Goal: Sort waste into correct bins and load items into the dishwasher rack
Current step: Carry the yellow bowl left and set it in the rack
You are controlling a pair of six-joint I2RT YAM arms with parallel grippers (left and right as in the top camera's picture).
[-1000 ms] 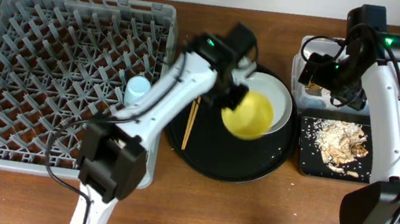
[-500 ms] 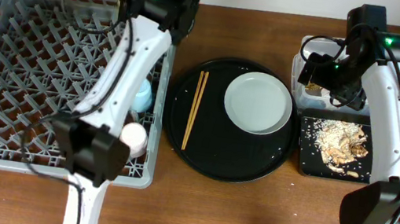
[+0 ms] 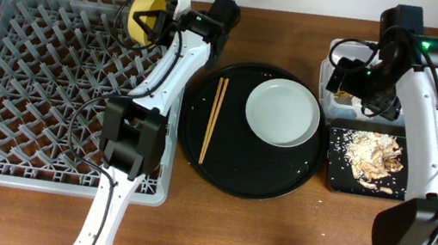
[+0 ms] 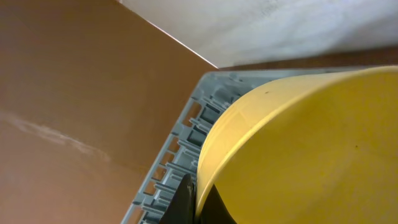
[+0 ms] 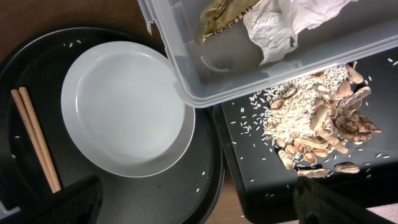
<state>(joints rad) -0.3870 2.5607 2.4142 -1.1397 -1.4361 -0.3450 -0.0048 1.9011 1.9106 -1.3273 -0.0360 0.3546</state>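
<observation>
My left gripper (image 3: 157, 23) is shut on the rim of the yellow bowl (image 3: 142, 21), which it holds tilted over the back edge of the grey dishwasher rack (image 3: 26, 76). In the left wrist view the bowl (image 4: 305, 149) fills about the right half of the frame, with a finger (image 4: 198, 202) pinching its rim. The pale plate (image 3: 283, 113) and the chopsticks (image 3: 212, 120) lie on the round black tray (image 3: 245, 179). My right gripper (image 3: 360, 98) hangs open and empty over the clear tub (image 3: 332, 70) and the black tray (image 3: 332, 179). Both cups are hidden.
The clear tub (image 5: 186, 93) holds white napkins (image 5: 280, 25) and a brown wrapper (image 5: 221, 12). Food scraps (image 5: 311, 118) lie in the black tray (image 5: 261, 186). The plate (image 5: 124, 106) and chopsticks (image 5: 34, 137) show in the right wrist view. The left arm stretches along the rack's right side.
My left arm has carried the yellow bowl from above the round tray to the rack's back edge. The cups seen earlier in the rack are now hidden. The right arm has not moved.
</observation>
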